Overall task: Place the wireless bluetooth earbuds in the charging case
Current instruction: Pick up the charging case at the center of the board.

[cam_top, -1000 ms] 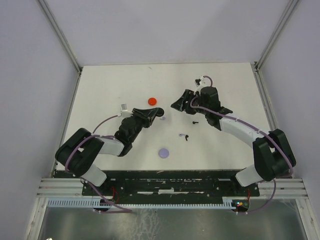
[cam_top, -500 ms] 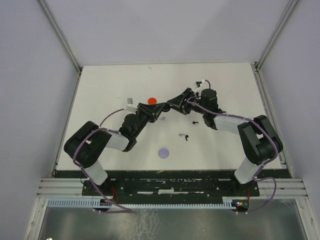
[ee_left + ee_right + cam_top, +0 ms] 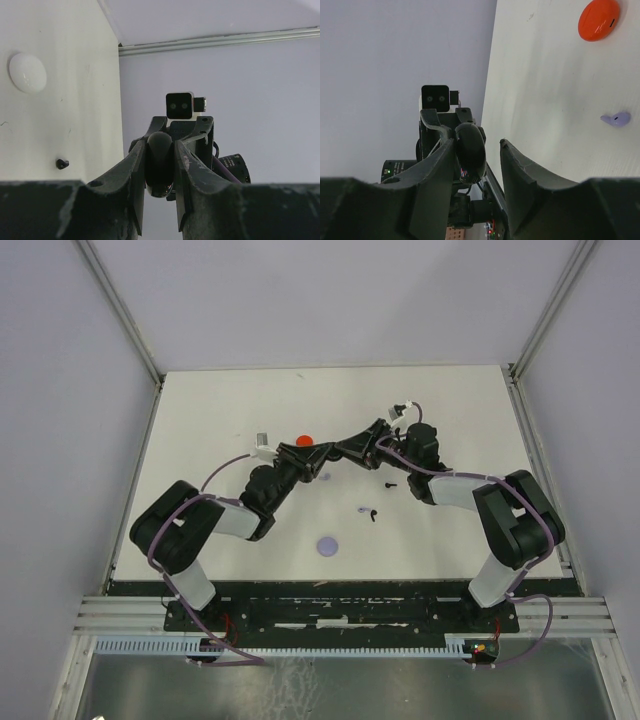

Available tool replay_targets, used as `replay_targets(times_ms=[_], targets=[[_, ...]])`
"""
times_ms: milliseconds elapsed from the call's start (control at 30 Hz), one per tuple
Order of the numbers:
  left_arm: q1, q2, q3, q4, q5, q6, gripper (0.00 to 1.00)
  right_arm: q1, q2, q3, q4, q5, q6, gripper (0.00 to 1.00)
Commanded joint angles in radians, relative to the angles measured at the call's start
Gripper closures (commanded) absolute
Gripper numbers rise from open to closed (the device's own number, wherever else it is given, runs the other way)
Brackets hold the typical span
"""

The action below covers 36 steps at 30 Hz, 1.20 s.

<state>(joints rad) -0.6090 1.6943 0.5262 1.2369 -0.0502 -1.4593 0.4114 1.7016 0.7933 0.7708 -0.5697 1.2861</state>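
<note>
White tabletop between pale walls: two arms meet over the middle, with one case between them.

The left gripper [image 3: 160, 150] is clamped on a glossy black charging case [image 3: 160, 170]. The right gripper [image 3: 478, 146] faces it head-on with its jaws apart around the same case: one finger touches it and the other stands clear. The earbuds lie loose on the table [image 3: 450, 410], none in a case. A black earbud [image 3: 390, 484] lies just beside the right arm, and a second black earbud [image 3: 372, 517] lies nearer the bases. A lavender earbud [image 3: 616, 118] lies near a red case [image 3: 599, 19]. A lavender case [image 3: 327, 545] sits toward the near edge, and a white case [image 3: 27, 72] shows in the left wrist view.
</note>
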Motion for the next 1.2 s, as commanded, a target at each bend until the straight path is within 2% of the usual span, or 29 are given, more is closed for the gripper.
replay_targets(times_ms=[0,333,500,567,700,833,967,1167], targets=[[-0.005,0.016,0.042,0.058,-0.010,-0.030,0.97,-0.002,0.006,-0.003,0.110,-0.038,0.012,0.52],[-0.004,0.048,0.058,0.074,-0.010,-0.047,0.97,-0.003,0.015,-0.007,0.123,-0.045,0.011,0.60],[-0.005,0.058,0.059,0.092,-0.007,-0.052,0.96,-0.003,0.015,-0.012,0.122,-0.040,0.007,0.75],[-0.005,0.060,0.056,0.109,-0.002,-0.053,0.90,-0.003,0.015,-0.015,0.124,-0.034,0.005,0.79],[-0.001,0.060,0.050,0.121,0.018,-0.052,0.66,-0.005,0.014,-0.017,0.126,-0.039,0.001,0.82],[0.009,0.050,0.040,0.121,0.044,-0.050,0.53,-0.010,0.005,-0.020,0.120,-0.045,-0.001,0.85],[0.050,0.034,0.030,0.112,0.095,-0.043,0.47,-0.021,-0.014,-0.025,0.108,-0.056,-0.012,0.85],[0.125,0.036,0.066,0.035,0.314,-0.023,0.48,-0.054,-0.031,-0.010,0.063,-0.120,-0.046,0.86]])
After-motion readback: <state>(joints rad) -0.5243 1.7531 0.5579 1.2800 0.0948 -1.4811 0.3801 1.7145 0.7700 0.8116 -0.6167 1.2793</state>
